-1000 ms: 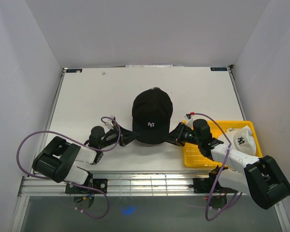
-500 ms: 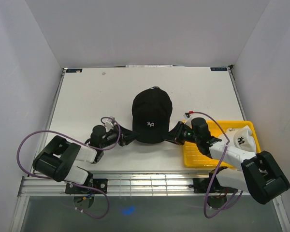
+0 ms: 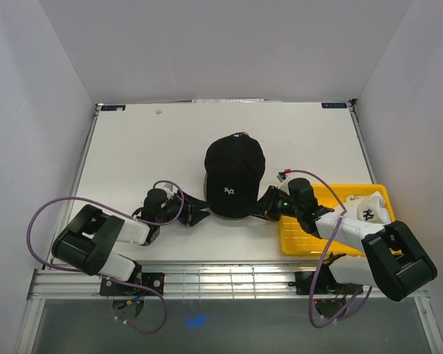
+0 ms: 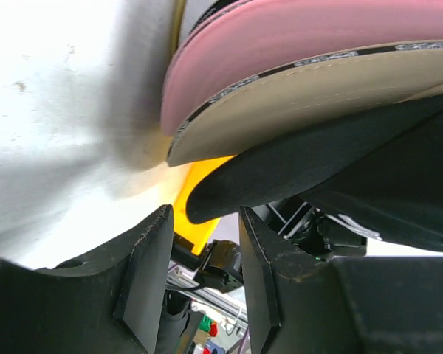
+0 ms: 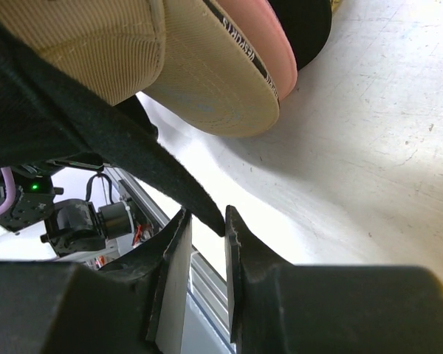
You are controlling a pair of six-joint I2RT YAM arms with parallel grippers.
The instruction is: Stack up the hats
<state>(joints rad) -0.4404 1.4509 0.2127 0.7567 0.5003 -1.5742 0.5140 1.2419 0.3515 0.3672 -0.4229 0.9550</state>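
Hats (image 3: 234, 175) stood as 1 stack at the centre of the table (image 3: 133, 147), with the black cap (image 3: 235, 164) on top and its peak pointing to 6 o'clock. Both wrist views showed at least 4 peaks layered: the pink brim (image 4: 317, 37) and the tan brim (image 4: 317, 99) lay closely overlapped above a lower black one, and the black brim (image 4: 280, 169) was spread over them. The left gripper (image 3: 199, 213) lay low on the table at 8 o'clock of the stack. Its jaws stood apart, the edge of the black brim was at the mouth of the gap, and neither finger was seen to press it. The right gripper (image 3: 260, 209) lay at 4 o'clock of the stack, its jaws pinched onto the edge of the black brim, which ran down into the narrow slot between the 2 fingers. The white cap (image 3: 369, 210) sat apart from the stack at 4 o'clock, inside the yellow tray (image 3: 299, 243) at the table's near right edge, partly behind the right arm.
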